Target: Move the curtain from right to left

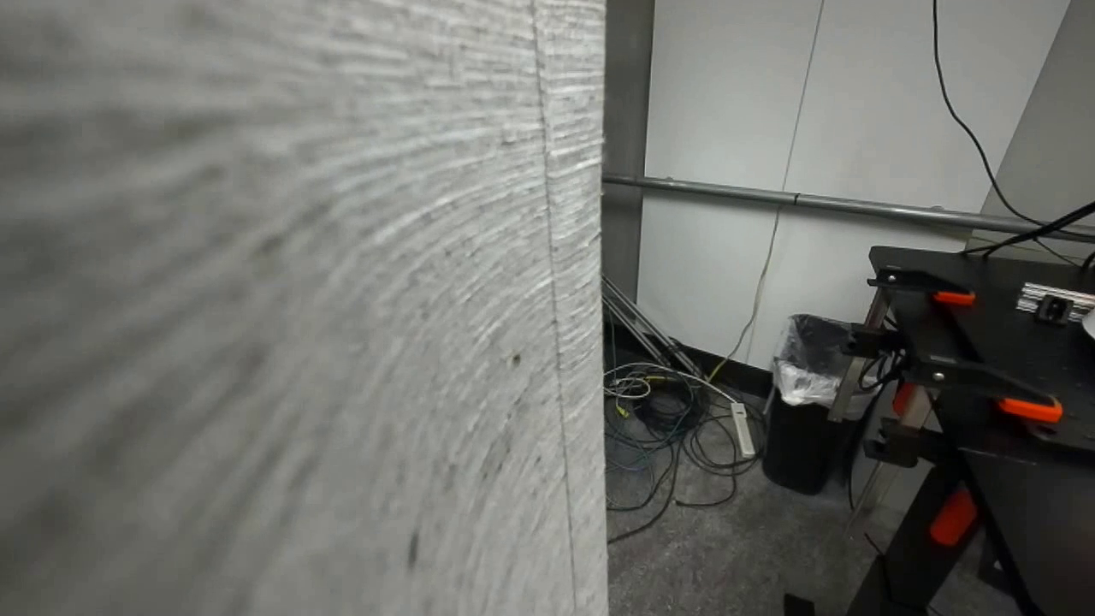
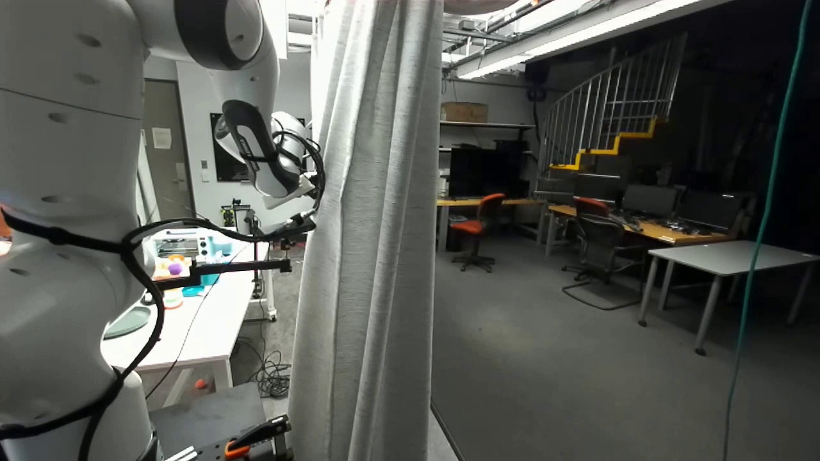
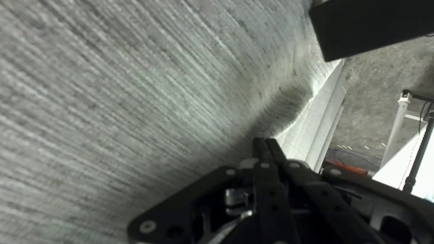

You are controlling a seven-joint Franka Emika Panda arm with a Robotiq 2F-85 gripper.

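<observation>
One gripper tight on the grey curtain, near its edge.

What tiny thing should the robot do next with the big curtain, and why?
I'd probably have the gripper tug the curtain gently leftward, without opening. In the wrist view its fingers are closed together at the fabric's edge and seem to pinch it, and the curtain must go left. A small tug would test that hold.

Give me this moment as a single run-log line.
goal: curtain right to left | curtain: hanging in vertical folds | arm: extended toward curtain | gripper: shut, tips at curtain | hold on curtain: cannot confirm
</observation>
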